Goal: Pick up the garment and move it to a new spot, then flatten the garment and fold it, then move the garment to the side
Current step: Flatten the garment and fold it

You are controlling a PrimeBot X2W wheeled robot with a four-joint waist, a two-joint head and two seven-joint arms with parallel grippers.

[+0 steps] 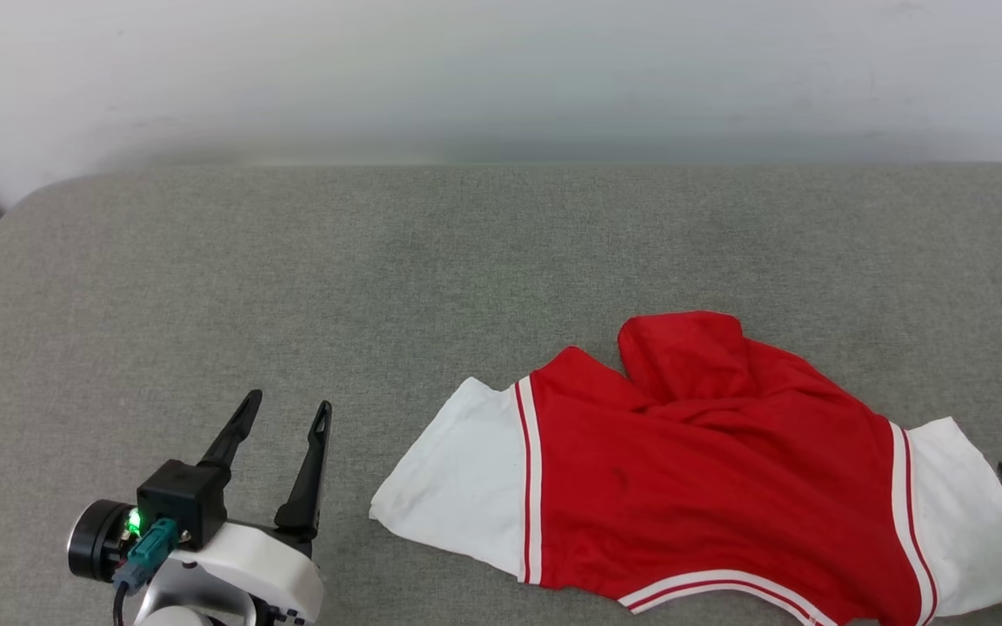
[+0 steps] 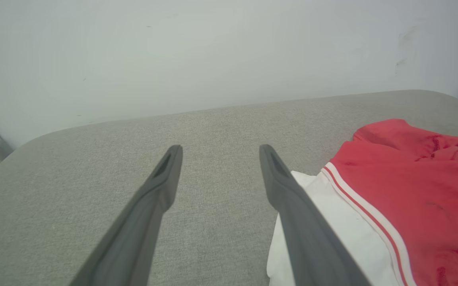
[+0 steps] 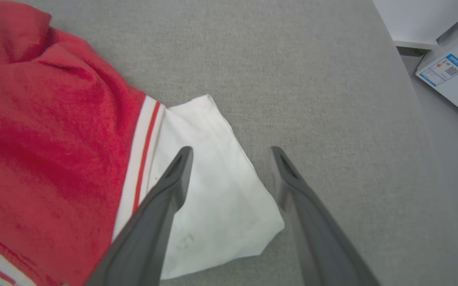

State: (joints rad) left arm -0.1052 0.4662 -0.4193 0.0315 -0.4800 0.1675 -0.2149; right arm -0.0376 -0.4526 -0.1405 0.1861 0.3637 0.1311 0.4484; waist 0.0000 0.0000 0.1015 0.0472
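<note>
The garment [image 1: 692, 469] lies on the near right part of the grey padded surface [image 1: 379, 278], red body in the middle and a white sleeve out to each side. At its far edge the red cloth is heaped into a rumpled fold [image 1: 684, 348].

The right gripper [image 3: 232, 149] hangs over the right sleeve [image 3: 213, 190], its fingers spread wide and grasping nothing. The left gripper [image 1: 288, 402] waits just left of the left sleeve [image 1: 457, 496], its fingers also released and empty.

The likeliest trouble is that heap. If the cloth is folded before being spread, the crease would be trapped inside. A pinch on a sleeve might catch only the top layer, or miss where the cloth lies thin against the padding. Pulling by one sleeve alone would probably twist the body rather than carry it. The garment also sits close to the near edge, and the surface ends not far to its right, so a careless drag could pull cloth over the side.

No lettering shows, so I cannot tell which face is up. The near hem is cut off at the bottom of the head view, where just a dark sliver of the right gripper shows at the right edge. Its fingertips do not touch the sleeve.
</note>
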